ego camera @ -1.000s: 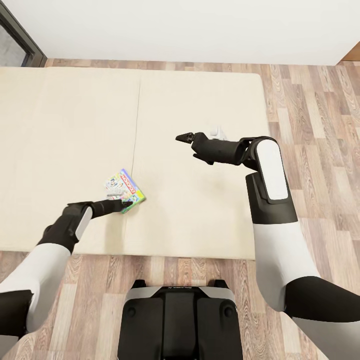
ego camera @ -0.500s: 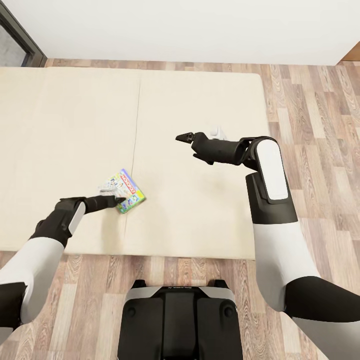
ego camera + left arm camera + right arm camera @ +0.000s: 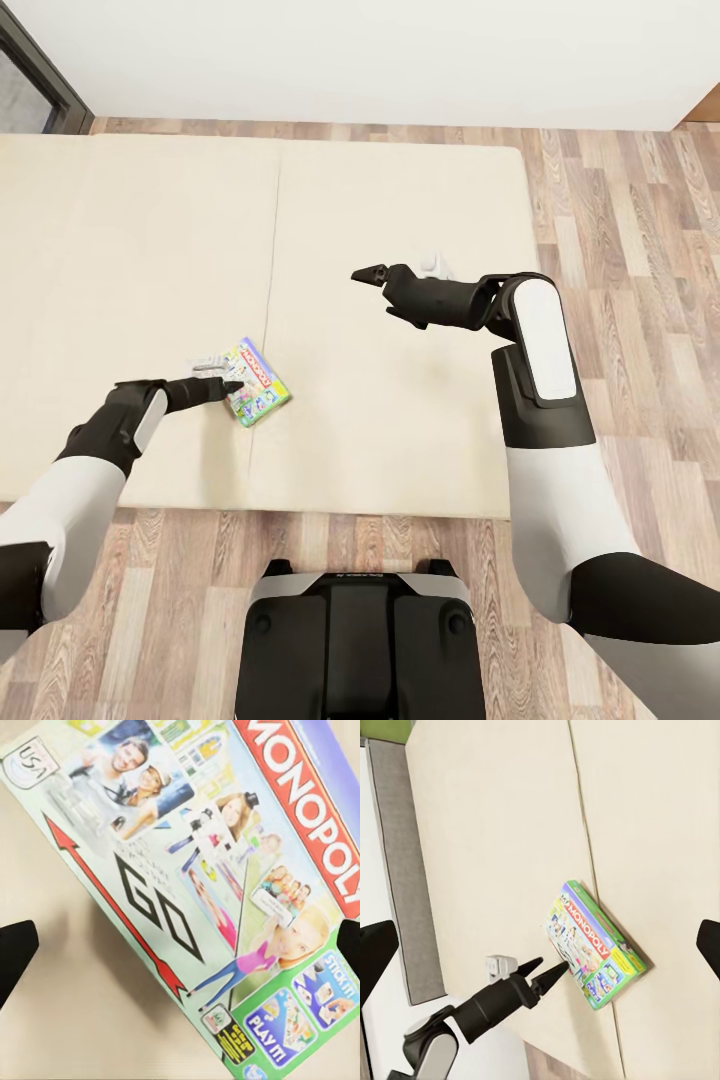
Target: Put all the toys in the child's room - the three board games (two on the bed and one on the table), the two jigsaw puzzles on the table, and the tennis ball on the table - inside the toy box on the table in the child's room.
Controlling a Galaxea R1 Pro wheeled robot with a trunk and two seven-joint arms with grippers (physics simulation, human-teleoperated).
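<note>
On the bed (image 3: 120,250), toward its near edge and across the mattress seam, lies one board game (image 3: 252,382): a flat white-green box with a red MONOPOLY logo, face up, turned at an angle to the bed's edges. No other toy lies on the beige mattress.

Left arm reaches in from the left, low over the mattress. Left gripper (image 3: 222,379) sits at the box's left edge, fingertips over or against that side; whether they touch it I cannot tell. Left wrist view looks straight down on the box lid (image 3: 202,885), with the two dark fingertips (image 3: 16,949) far apart at opposite borders of the picture, so the claw is spread wide and holds nothing. Right wrist view confirms it: the left gripper (image 3: 546,975) points at the box (image 3: 596,945) with fingers parted, tips at its edge.

Right arm is raised over the middle-right of the bed, elbow bent, well apart from the box. Right gripper (image 3: 368,275) points left, empty; its fingertips (image 3: 375,952) stand wide apart in its own wrist view, so it is spread too.

Wood floor (image 3: 620,220) runs along the bed's right side and near edge.
</note>
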